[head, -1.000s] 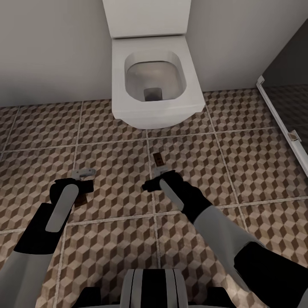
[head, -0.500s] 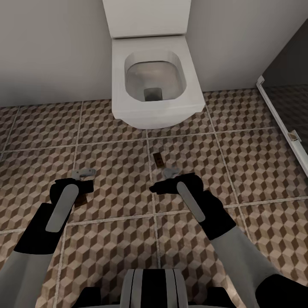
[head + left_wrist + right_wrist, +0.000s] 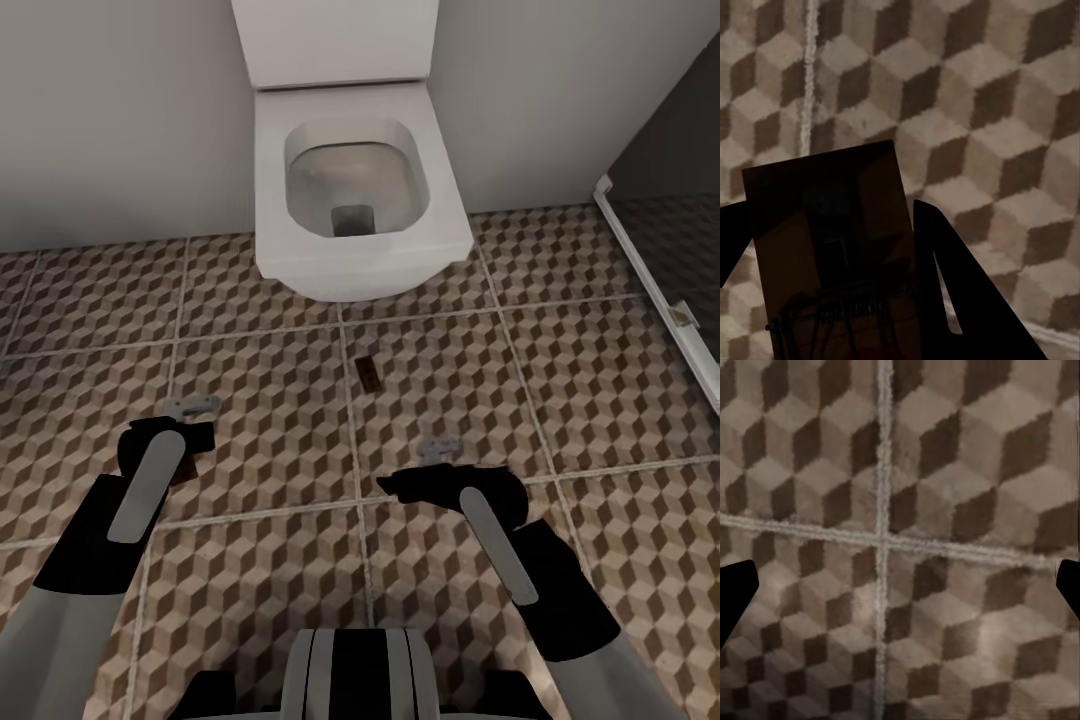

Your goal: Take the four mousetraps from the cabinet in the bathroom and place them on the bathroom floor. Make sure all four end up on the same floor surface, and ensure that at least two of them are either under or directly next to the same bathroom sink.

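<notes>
1. On the bathroom floor (image 3: 600,400), just in front of the toilet (image 3: 350,180), one mousetrap (image 3: 369,372) lies flat beside a pale grout line, apart from both grippers.
2. A second mousetrap (image 3: 832,255) sits between the fingers of the left gripper (image 3: 190,425); in the left wrist view its tan board and dark wire parts fill the gap between the two dark fingers (image 3: 952,300), which press against its sides, so the gripper is clamped on it.
3. From the head view this held mousetrap shows as a brown edge (image 3: 188,462) under the left gripper, low over the tiles at the left, nearer than the lying mousetrap.
4. The right gripper (image 3: 430,470) hangs over the floor at the near right, well apart from the lying mousetrap; in the right wrist view its two dark fingertips (image 3: 735,596) stand at opposite edges with bare tile and crossing grout lines between them, so its fingers are spread wide and hold nothing.
5. Far behind the toilet stands a plain pale wall (image 3: 110,110).
6. At the far right, a dark glass shower enclosure (image 3: 680,190) with a white bottom rail (image 3: 655,280) meets the tiles.
7. The robot's trunk (image 3: 355,675) shows at the near edge, between the two arms.
</notes>
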You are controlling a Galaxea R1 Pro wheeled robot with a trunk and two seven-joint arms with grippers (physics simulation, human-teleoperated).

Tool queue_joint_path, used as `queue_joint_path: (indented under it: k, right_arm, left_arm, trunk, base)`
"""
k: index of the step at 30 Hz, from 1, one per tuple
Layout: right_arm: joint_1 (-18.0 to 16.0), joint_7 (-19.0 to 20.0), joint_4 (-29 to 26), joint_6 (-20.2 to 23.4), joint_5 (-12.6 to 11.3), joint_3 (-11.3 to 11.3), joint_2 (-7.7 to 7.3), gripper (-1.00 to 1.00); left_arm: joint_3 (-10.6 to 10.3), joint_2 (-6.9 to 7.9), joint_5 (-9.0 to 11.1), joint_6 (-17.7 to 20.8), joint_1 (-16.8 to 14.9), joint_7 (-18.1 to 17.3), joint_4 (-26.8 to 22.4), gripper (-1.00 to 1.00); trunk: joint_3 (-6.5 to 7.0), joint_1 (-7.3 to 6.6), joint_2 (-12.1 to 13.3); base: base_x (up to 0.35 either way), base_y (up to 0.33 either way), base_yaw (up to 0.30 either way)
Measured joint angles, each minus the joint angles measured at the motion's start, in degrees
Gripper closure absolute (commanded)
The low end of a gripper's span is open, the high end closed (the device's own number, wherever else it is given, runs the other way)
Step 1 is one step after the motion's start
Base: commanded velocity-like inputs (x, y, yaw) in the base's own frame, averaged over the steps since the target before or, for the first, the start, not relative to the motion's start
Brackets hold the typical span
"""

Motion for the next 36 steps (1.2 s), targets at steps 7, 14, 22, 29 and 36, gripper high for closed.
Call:
queue_joint_path:
  k: [7, 14, 22, 29, 36]
  right_arm:
    - [3.2, 0.0, -2.5, 0.0, 0.1, -2.0, -0.34, -1.00]
    - [4.0, 0.0, -3.1, 0.0, 0.0, -2.4, -0.45, -1.00]
    - [4.2, 0.1, -3.2, 0.0, 0.1, -2.3, -0.29, -1.00]
    - [4.3, 0.1, -3.2, 0.0, 0.3, -2.1, -0.06, -1.00]
    - [4.3, 0.0, -3.1, 0.0, 0.8, -2.0, 0.07, -1.00]
  left_arm:
    - [-0.2, -0.03, 0.0, 0.0, 0.0, 1.2, 0.0, 1.00]
    - [-0.3, -0.03, 0.1, -0.1, 0.0, 1.5, 0.0, 1.00]
    - [-0.1, -0.03, 0.1, -0.1, 0.0, 1.5, 0.0, 1.00]
    - [0.0, -0.03, 0.2, 0.0, 0.0, 1.5, 0.0, 1.00]
    - [0.2, -0.03, 0.5, 0.0, 0.0, 1.5, 0.2, 1.00]
  trunk:
    - [-0.17, 0.00, 0.0]
    - [-0.24, 0.00, 0.0]
    - [-0.25, -0.01, 0.0]
    - [-0.25, -0.01, 0.0]
    - [-0.25, 0.00, 0.0]
  base:
    - [0.000, 0.000, -0.184]
    - [0.000, -0.057, -0.067]
    - [0.023, -0.138, -0.013]
    - [0.119, -0.080, -0.002]
    - [0.048, -0.018, 0.000]
